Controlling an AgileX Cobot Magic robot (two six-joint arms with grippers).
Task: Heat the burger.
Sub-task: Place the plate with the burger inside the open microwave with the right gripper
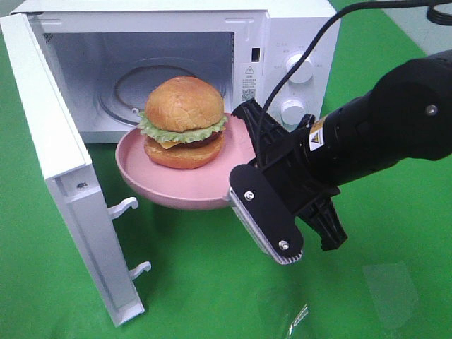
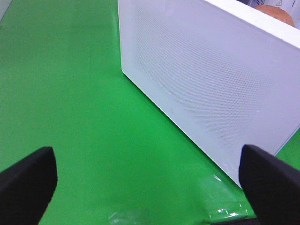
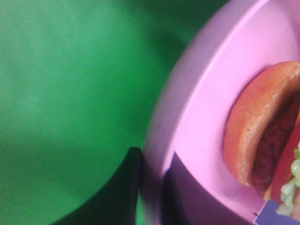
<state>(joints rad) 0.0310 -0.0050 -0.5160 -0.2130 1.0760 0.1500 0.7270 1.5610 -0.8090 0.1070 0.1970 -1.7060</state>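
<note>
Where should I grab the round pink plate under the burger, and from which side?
Pinch the thin rim of the round pink plate on the side away from the open white microwave door, one jaw above, one below. The golden-bunned burger fills the middle and the door blocks the other side. The right gripper holds it there.

The right arm (image 1: 402, 113) is a bulky matte-black tube with a small grey screw (image 1: 431, 109), a yellow-and-white warning sticker (image 1: 317, 135) and a black cable (image 1: 282, 81) looping from it, ending in flat black fingers (image 1: 265, 205) with two silver screws (image 1: 249, 195) and a ribbed pale pad (image 1: 252, 227).
</note>
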